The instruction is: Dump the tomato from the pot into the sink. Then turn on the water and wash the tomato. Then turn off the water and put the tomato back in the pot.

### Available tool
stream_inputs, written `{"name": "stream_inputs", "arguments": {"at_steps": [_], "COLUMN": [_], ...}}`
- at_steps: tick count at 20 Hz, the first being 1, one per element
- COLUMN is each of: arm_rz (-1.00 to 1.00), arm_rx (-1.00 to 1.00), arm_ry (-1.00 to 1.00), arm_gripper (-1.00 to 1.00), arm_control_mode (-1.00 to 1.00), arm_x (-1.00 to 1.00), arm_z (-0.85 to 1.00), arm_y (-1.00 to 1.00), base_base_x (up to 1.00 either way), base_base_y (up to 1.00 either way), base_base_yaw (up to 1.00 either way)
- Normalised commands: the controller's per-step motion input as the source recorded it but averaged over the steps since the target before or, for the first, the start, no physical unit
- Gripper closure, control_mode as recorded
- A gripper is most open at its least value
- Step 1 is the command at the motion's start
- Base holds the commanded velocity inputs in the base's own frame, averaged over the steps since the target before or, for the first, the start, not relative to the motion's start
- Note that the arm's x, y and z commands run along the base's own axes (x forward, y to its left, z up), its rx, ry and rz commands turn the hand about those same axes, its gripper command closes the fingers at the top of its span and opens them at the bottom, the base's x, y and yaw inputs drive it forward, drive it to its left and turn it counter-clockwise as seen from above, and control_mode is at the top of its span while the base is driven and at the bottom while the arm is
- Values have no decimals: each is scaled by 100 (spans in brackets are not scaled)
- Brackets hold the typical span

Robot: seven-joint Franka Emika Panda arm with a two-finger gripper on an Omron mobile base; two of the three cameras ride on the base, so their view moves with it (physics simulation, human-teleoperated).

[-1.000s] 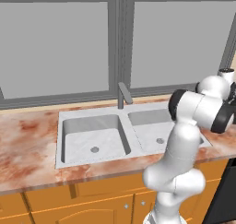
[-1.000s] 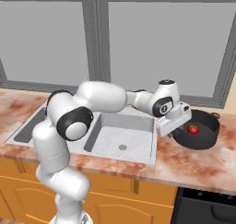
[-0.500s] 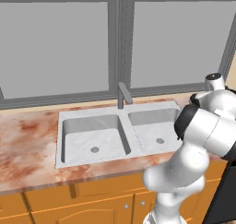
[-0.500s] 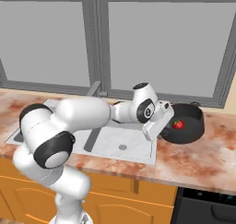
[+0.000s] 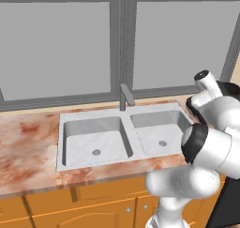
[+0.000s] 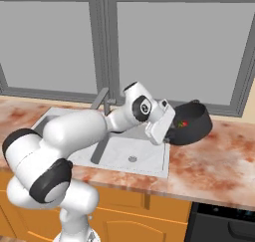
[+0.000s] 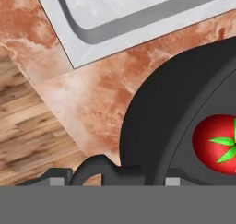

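The black pot [image 6: 193, 121] hangs tilted just above the counter at the right rim of the sink [image 6: 149, 159], its mouth turned toward the basins. The red tomato [image 6: 183, 122] lies inside it against the lower wall. My gripper [image 6: 171, 130] is shut on the pot's side handle. In the hand view the handle loop [image 7: 99, 165] sits between my fingertips [image 7: 173, 180], the pot's wall [image 7: 152, 131] rises to the right, and the tomato [image 7: 216, 144] shows its green stem. The sink corner [image 7: 87, 38] is at the top.
The grey faucet [image 5: 124, 95] stands behind the divider between the two basins [image 5: 98, 140]. Marbled reddish counter [image 6: 214, 161] surrounds the sink. A window runs along the back wall. A dark stove front [image 6: 224, 221] sits below the counter at the right.
The pot has come up off the counter and moved left toward the sink, tilting as it went. The tomato has rolled to the pot's lower side. My arm has folded in closer.
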Motion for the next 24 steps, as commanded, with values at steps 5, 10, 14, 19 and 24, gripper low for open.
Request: {"name": "stream_inputs", "arguments": {"at_steps": [5, 10, 14, 19, 24], "arm_rz": [9, 6, 6, 11, 12], "arm_rx": [-22, -27, -27, -23, -22], "arm_ry": [16, 4, 3, 9, 12], "arm_gripper": [100, 100, 100, 100, 100], "arm_control_mode": [-100, -100, -100, -100, -100], "arm_x": [0, 0, 8, 19, 22], "arm_z": [27, 4, 6, 18, 21], "arm_y": [20, 16, 10, 3, 6], "base_base_x": [0, 0, 0, 0, 0], "base_base_y": [0, 0, 0, 0, 0], "base_base_yaw": [0, 0, 0, 0, 0]}}
